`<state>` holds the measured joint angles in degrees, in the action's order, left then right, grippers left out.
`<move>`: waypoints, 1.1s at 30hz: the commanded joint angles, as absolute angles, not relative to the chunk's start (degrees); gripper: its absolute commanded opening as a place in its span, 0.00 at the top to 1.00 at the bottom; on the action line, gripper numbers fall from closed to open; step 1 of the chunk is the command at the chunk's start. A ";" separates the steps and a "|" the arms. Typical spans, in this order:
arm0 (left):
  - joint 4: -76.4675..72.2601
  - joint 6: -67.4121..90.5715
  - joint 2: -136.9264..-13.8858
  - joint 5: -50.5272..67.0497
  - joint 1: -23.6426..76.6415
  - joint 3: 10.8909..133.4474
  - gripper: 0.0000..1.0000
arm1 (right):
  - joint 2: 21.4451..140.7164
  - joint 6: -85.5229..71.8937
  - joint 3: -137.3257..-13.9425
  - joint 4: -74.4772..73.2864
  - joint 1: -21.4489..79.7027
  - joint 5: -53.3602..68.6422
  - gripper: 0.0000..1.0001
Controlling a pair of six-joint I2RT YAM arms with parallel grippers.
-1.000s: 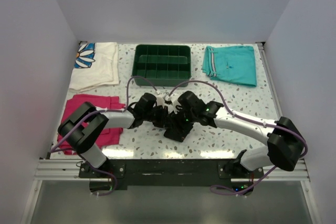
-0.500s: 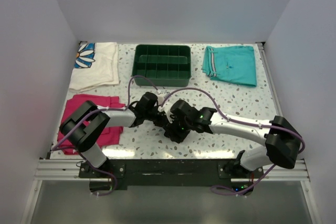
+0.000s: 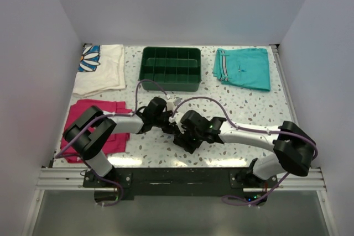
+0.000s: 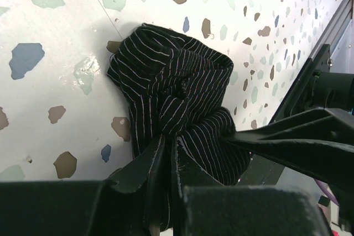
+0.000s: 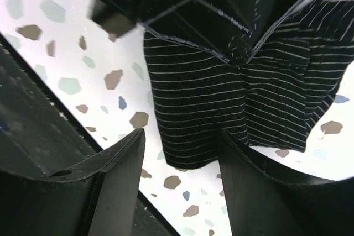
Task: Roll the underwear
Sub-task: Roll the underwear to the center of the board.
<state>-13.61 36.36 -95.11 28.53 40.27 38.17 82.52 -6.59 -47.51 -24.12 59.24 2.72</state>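
Pink folded cloth point(image 3: 83, 115) lies at the far left of the speckled surface point(image 3: 249, 106), well apart from where I am working. Moving right, my left tool point(image 4: 165, 164) reaches in low near the front edge. Its fingers are pressed almost together and pinch a gathered pleat of the underwear point(image 4: 171, 92). The black, finely striped fabric sits on the surface just ahead of the arm bases, about midway between them. It is bunched into a lumpy wad, and its folds pucker toward a knot in the middle.

To the right of the wad, my right tool point(image 5: 181, 136) comes in from the other side. Its fingers are spread with a clear gap between them. From its wrist camera the striped cloth lies beyond the fingertips, and I see no fabric caught between them. One of its fingers shows in the left wrist view, close against the right edge of the bundle. Teal shorts point(image 3: 243, 67) rest untouched at the far right rear.

As I read it, the garment is compacted but not yet a tidy roll. The shape is loose, the edges flare, and only one side is held. I judge that the rolling is partway done. Tightening the bundle into a cylinder and letting go are left to do.
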 commanded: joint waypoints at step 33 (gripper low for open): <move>-7.65 36.56 -88.69 26.64 28.13 37.79 0.70 | 96.42 -17.76 -45.70 -17.14 65.74 -3.96 0.82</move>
<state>-9.58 37.34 -93.23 29.06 31.09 37.95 91.88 -16.71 -48.36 -14.44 64.99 -11.64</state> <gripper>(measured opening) 0.260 0.288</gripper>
